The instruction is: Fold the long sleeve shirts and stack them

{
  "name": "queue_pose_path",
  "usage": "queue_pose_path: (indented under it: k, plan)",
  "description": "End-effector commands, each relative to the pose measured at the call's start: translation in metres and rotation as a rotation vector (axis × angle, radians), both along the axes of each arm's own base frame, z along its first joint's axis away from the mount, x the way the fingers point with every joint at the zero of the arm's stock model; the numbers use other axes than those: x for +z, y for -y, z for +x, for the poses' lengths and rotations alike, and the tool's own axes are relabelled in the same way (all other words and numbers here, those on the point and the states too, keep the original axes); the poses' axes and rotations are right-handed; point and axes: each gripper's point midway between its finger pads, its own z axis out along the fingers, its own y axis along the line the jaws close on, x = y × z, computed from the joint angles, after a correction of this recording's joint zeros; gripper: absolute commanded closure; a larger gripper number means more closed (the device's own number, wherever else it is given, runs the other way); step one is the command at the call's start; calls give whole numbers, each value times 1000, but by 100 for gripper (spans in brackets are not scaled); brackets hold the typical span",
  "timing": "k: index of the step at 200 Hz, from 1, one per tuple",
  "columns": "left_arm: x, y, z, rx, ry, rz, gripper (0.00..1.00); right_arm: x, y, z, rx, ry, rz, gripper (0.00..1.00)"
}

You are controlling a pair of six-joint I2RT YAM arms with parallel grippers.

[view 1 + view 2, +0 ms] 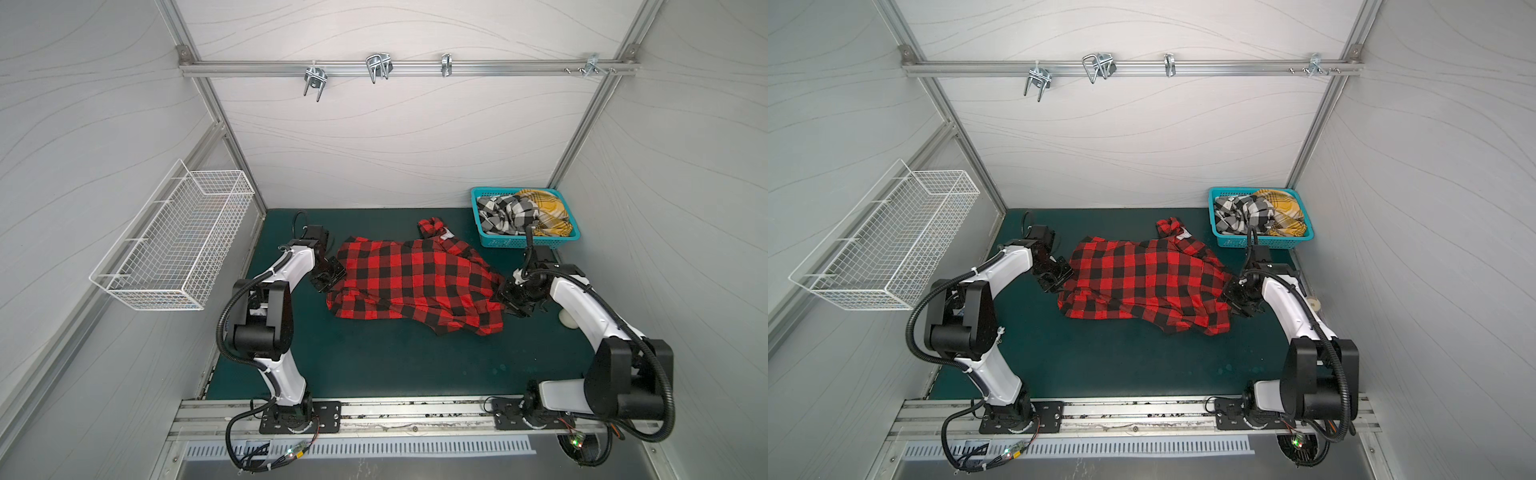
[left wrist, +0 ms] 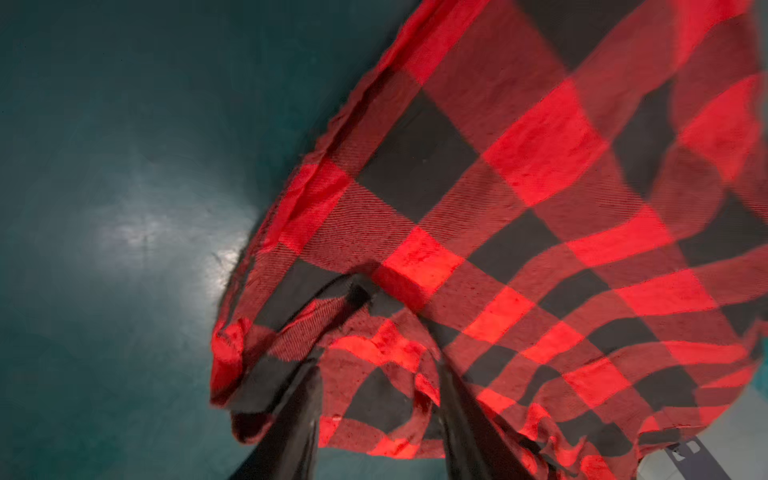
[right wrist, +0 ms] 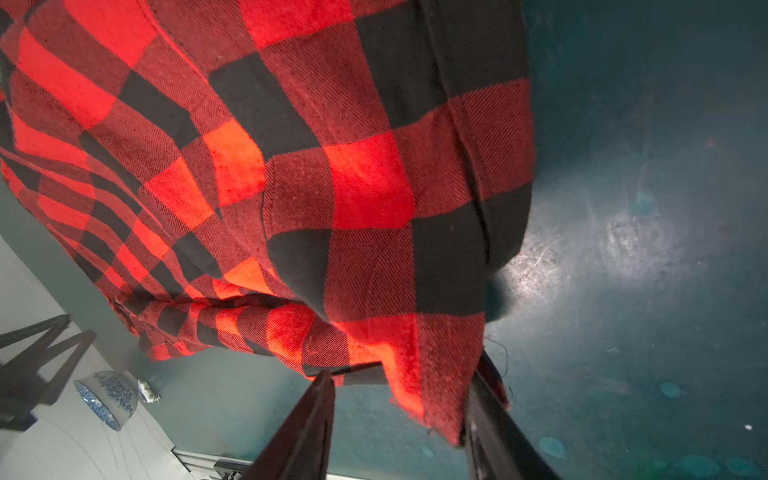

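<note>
- Starting at the near edge of the tabletop [image 1: 374,365], we are seeing both arms rising from a metal rail [image 1: 415,415] and reaching inward.
- Moving in, the red-and-black shirt [image 1: 415,282] is lying rumpled across the middle of the tabletop, stretching from one gripper to the other in both top views.
- The left gripper [image 1: 328,276] is sitting at the shirt's left edge. In the left wrist view its fingers [image 2: 291,419] are running up under bunched cloth that is hiding their tips, so we cannot tell whether they are clamping it or standing apart.
- The right gripper [image 1: 513,297] is sitting at the shirt's right edge. In the right wrist view its fingers are standing well apart, with a loose corner of the shirt hanging between them and lying against one, nothing pinched.
- A small white bowl [image 1: 567,321] is peeking out behind the right arm at the tabletop's right edge.
- Farther back, a bunched sleeve end [image 1: 430,227] is pointing toward the far edge, with a white label [image 1: 448,235] just beside it.
- In the far right corner, a teal basket [image 1: 498,241] is holding the black-and-white shirt [image 1: 505,214] and the mustard-yellow shirt [image 1: 544,208], crumpled and touching.
- Beyond the tabletop, a white wire basket [image 1: 174,249] is hanging on the left wall and metal hooks [image 1: 378,68] are hanging from a bar on the back wall.
</note>
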Motion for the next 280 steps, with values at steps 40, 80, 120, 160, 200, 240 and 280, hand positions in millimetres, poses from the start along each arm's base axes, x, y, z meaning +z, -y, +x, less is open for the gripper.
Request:
queue_pose_path:
  k: [40,80,120,160,200,240,280]
  plan:
    - [-22,13,-3,-47,-31,-48,62,6,-2,-6,1,13,4,49]
    - [-31,13,5,-57,-31,-42,67,6,-3,-10,8,10,8,49]
    - [-37,19,3,-51,-41,-73,87,5,-3,-11,6,9,5,44]
    - [-16,18,3,-48,11,-75,100,4,6,-15,9,-9,-51,27]
    - [49,24,3,-45,154,-116,100,9,20,-36,20,-21,-167,24]
    - [161,30,8,-45,475,-168,100,12,0,-67,106,-14,-231,16]
    - [248,37,6,-40,714,-211,100,-14,-23,-84,150,-57,-152,13]
